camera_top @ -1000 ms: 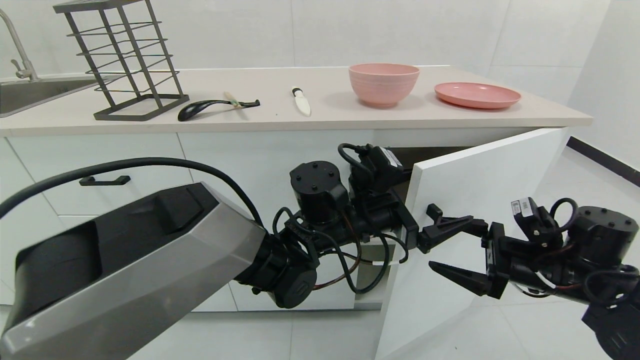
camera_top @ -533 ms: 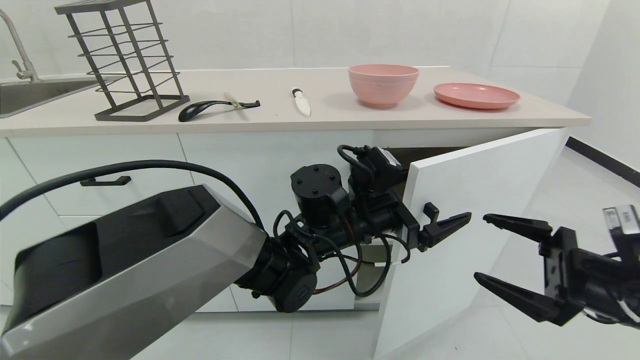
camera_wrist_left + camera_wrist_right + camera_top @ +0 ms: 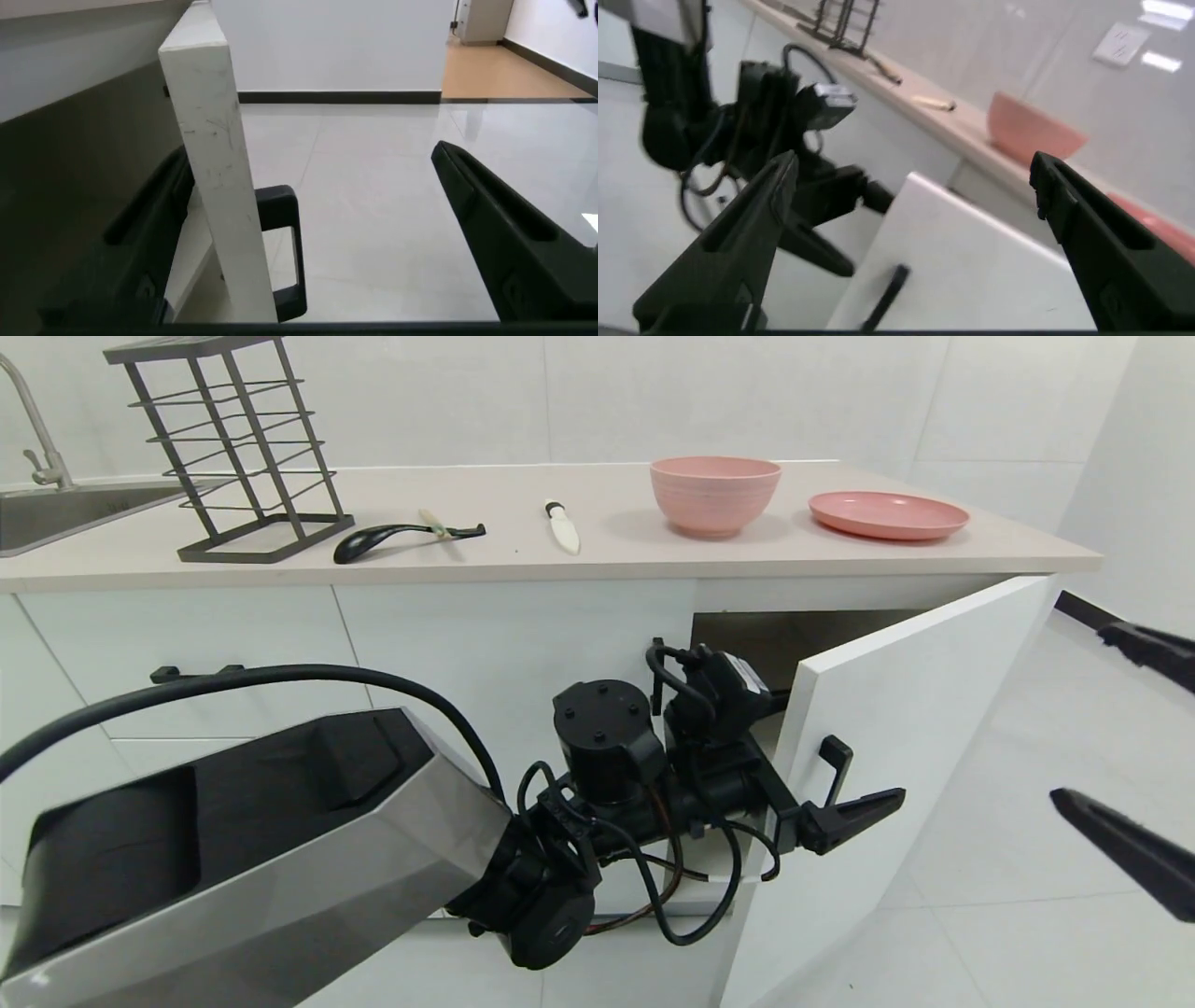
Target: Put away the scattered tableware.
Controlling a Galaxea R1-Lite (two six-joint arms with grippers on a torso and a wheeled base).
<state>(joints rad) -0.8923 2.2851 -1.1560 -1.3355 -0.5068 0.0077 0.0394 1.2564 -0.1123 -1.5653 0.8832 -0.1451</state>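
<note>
**Tableware on counter, both grippers below counter level**

The pink bowl (image 3: 715, 493) and the pink plate (image 3: 889, 514) are set side by side on the right part of the counter (image 3: 597, 558). The black spoon (image 3: 392, 536) and the white knife (image 3: 562, 525) lie nearer the wire rack (image 3: 233, 448).

All four pieces are judged to be light, rigid and smooth, probably plastic. The bowl and plate are best taken at the rim, with one finger inside and one outside. The spoon and knife are best pinched across the thin end. Slip is to be expected, since both lie flat.

The left gripper (image 3: 310, 157) is spread wide. The edge of the half-open cupboard door (image 3: 896, 709) stands between its fingers, beside the door handle (image 3: 834, 761).

The right gripper (image 3: 1078, 714) is spread wide and empty, off to the right over the floor.

No tableware is touched. Every piece lies above and well apart from both pairs of fingers.
</note>
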